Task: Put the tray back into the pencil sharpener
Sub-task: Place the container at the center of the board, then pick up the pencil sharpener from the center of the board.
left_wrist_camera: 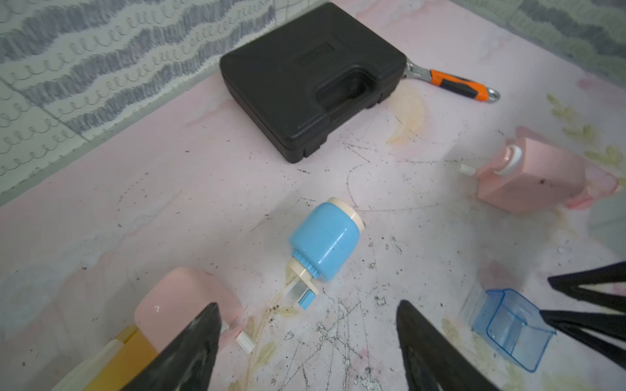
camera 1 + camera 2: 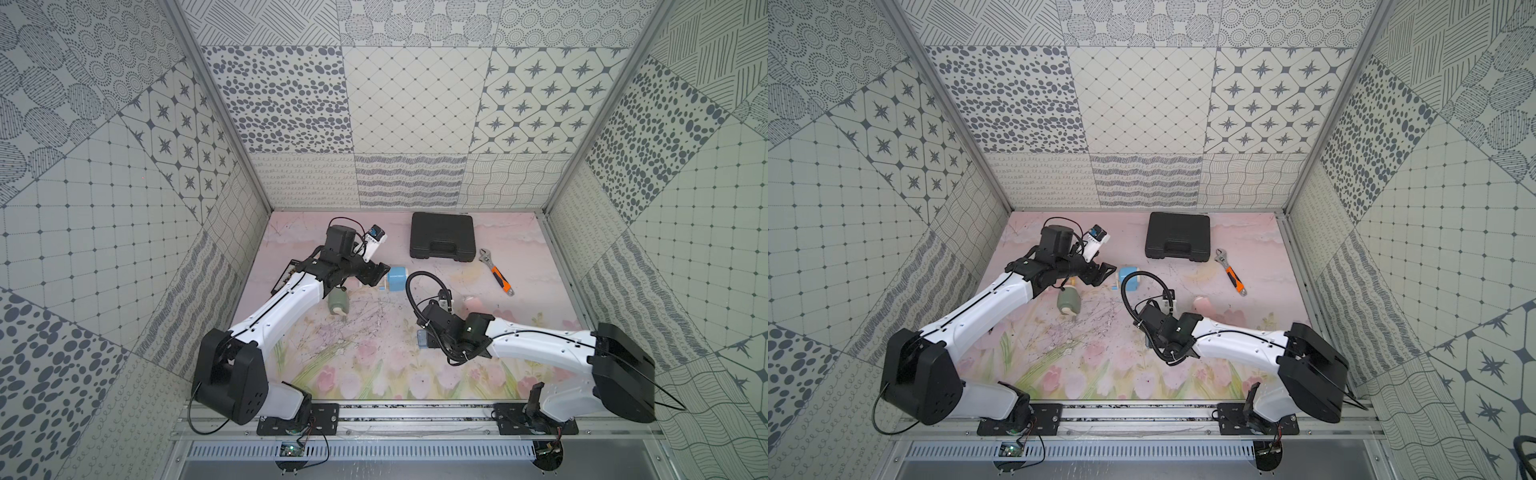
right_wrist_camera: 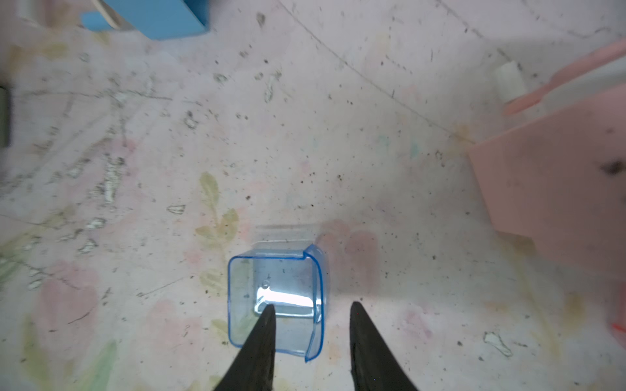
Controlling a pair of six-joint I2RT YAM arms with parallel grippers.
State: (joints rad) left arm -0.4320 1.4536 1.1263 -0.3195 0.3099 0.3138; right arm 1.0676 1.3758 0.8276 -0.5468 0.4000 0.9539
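The blue pencil sharpener lies on its side mid-table, its crank end toward my left gripper. That gripper hovers just short of it, open and empty. The tray is a clear blue plastic box standing on the mat nearer the front, its open side up. My right gripper is right over it, open. One finger is over the tray's opening and the other is out past its side wall, both still above the tray. In the top views my right wrist hides most of the tray.
A black case and an orange-handled wrench lie at the back. A pink sharpener sits right of the tray. A green sharpener lies under my left arm, and another pink one is by my left finger.
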